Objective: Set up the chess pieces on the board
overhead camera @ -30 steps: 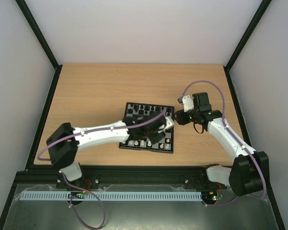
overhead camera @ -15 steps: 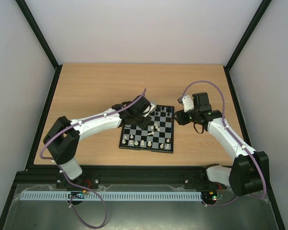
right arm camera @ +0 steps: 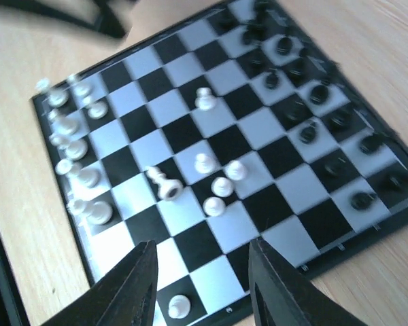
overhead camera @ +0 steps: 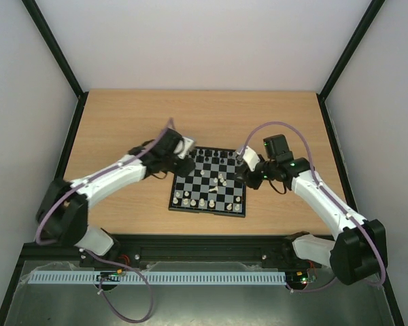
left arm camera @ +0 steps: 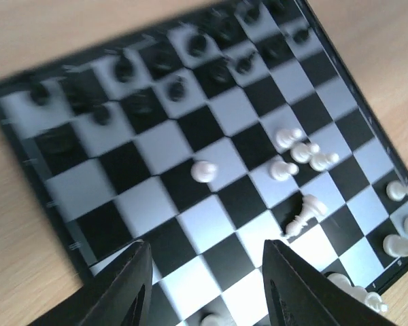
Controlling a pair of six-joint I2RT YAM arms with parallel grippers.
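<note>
Board [overhead camera: 205,212] flanked: left gripper [overhead camera: 186,155], right gripper [overhead camera: 244,170] hovering (both agape).

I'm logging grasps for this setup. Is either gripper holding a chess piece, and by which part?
Nothing is held. The left gripper and the right gripper are both open, with nothing between the jaws.

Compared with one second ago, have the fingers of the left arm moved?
Yes. The left arm's fingers have swung left, from above the right half of the small black-and-pale checked chessboard to beside its far-left corner.
</note>
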